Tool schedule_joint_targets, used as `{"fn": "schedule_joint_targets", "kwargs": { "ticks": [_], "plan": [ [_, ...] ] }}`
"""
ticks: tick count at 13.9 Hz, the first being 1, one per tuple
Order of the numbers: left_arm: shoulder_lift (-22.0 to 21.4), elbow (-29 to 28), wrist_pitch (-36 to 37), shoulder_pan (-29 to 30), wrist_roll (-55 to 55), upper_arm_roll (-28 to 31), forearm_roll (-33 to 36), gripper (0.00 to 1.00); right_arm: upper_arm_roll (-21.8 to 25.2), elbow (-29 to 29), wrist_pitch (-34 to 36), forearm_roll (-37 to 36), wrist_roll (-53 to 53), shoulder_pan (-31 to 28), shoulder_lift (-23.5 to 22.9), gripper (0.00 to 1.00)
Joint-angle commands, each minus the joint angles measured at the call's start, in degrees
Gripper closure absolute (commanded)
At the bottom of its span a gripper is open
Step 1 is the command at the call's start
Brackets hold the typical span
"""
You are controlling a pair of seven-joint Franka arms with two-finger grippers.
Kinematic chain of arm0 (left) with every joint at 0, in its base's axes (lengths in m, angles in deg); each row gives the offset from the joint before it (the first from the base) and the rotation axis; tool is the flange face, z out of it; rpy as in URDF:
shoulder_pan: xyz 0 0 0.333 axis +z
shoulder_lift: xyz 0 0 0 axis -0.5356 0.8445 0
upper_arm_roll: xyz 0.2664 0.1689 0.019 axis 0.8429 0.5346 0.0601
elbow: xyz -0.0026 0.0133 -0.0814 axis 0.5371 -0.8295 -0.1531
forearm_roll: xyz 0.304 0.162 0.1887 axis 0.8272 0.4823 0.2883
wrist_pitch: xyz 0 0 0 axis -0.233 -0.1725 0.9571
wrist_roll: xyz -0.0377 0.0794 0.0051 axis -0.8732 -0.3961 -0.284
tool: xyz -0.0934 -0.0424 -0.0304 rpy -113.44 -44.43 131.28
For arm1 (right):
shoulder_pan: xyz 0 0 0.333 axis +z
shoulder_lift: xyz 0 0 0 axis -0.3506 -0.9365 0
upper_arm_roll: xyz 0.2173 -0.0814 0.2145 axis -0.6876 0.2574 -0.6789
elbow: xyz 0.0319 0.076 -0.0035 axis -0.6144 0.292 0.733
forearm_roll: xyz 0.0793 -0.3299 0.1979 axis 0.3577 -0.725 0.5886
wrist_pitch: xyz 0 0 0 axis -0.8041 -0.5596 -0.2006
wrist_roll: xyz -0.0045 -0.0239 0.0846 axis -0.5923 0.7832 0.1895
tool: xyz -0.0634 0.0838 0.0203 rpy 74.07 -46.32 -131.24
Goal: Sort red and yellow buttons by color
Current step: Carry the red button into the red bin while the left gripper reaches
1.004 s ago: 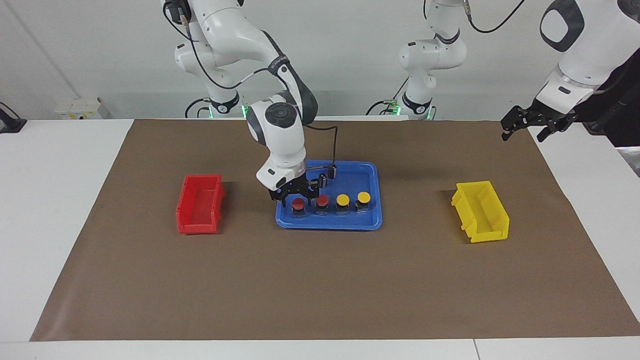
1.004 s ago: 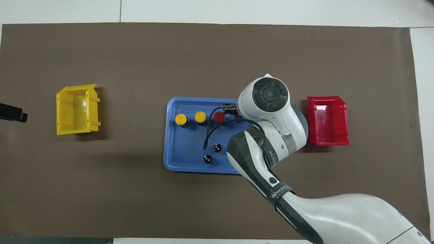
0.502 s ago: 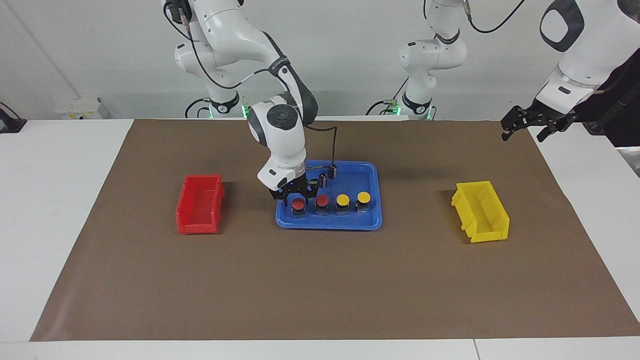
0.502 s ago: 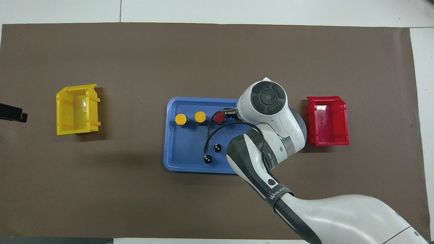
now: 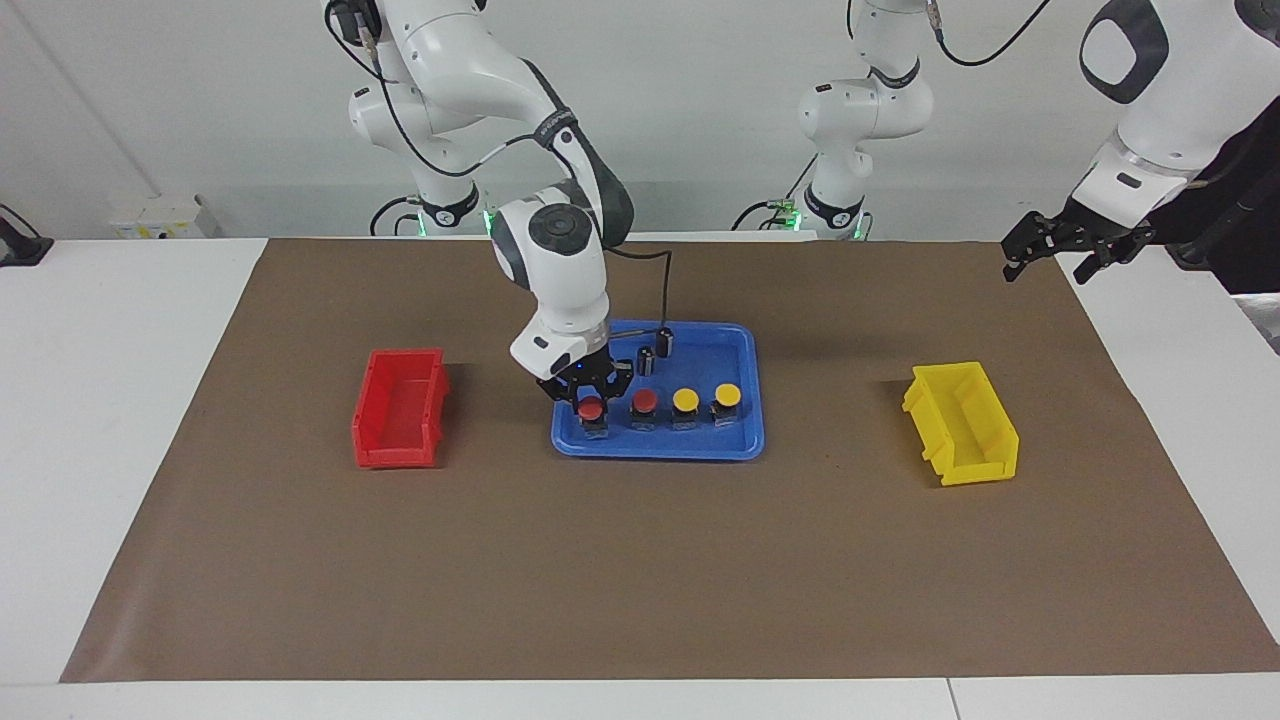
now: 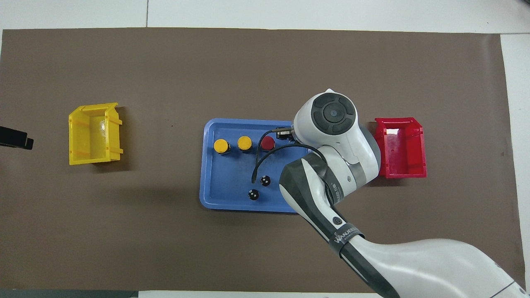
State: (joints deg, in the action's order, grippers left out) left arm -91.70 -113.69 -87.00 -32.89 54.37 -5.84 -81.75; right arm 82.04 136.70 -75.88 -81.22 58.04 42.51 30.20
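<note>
A: Centre of the table: a blue tray (image 5: pixel 745 345) on the brown mat (image 5: pixel 640 560). What stands in it?

B: A row of four push buttons along the edge farther from the robots. From the right arm's end: the first red button (image 5: pixel 592 409), the second red button (image 5: pixel 645 401), the first yellow button (image 5: pixel 685 400) and the second yellow button (image 5: pixel 727 394). Each sits upright on a small black base.

A: And the right gripper (image 5: pixel 591 398)?

B: It is down in the tray, at the first red button. Its fingertips are closed against that button, one on either side of the cap. In the overhead view the arm's wrist hides both the gripper and this button; only the second red button (image 6: pixel 268 143) and the two yellow caps (image 6: pixel 220 145) (image 6: pixel 244 142) show there.

A: The other items in the tray?

B: Two small dark cylinders (image 5: pixel 655 350) with silvery bands, nearer to the robots than the row.

A: The bins?

B: A red bin (image 5: pixel 400 407) toward the right arm's end of the table, a yellow bin (image 5: pixel 962 424) toward the left arm's end. Both stand well apart from the tray.

A: The left gripper (image 5: pixel 1060 250)?

B: It waits in the air over the mat's corner at the left arm's end, jaws spread wide, holding nothing.
</note>
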Motion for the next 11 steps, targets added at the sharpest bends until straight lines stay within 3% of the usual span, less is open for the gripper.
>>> {"fn": "schedule_joint_targets", "kwargs": {
  "ticks": [1, 3, 5, 7, 9, 11],
  "plan": [
    [-0.7, -0.6, 0.3, 0.1, 0.4, -0.1, -0.2, 0.0, -0.3, -3.6, 9.8, -0.3, -7.9, -6.4, 5.2, 0.73],
    [-0.7, -0.6, 0.3, 0.1, 0.6, -0.2, -0.2, 0.0, -0.3, -1.0, 15.4, -0.3, -16.3, -12.8, 10.3, 0.72],
    [-0.6, -0.3, -0.2, -0.2, -0.2, -0.3, -0.2, 0.0, -0.4, 4.4, 15.3, 0.0, -23.0, -18.6, 14.8, 0.72],
    [-1.4, -2.8, -1.2, -0.3, -0.4, -0.6, -0.2, 0.0, -0.4, 7.5, 14.2, 0.3, -27.9, -22.8, 16.1, 0.72],
    [-2.9, -8.7, -11.0, -6.3, -8.3, -3.1, -0.2, 0.0, -0.4, 12.5, 10.4, 0.6, -29.0, -24.6, 17.9, 0.72],
    [-0.1, -11.1, -17.3, -16.2, -23.9, -3.5, -0.2, 0.0, -0.4, 18.9, 4.3, 0.7, -29.1, -25.4, 20.0, 0.72]
  ]
}}
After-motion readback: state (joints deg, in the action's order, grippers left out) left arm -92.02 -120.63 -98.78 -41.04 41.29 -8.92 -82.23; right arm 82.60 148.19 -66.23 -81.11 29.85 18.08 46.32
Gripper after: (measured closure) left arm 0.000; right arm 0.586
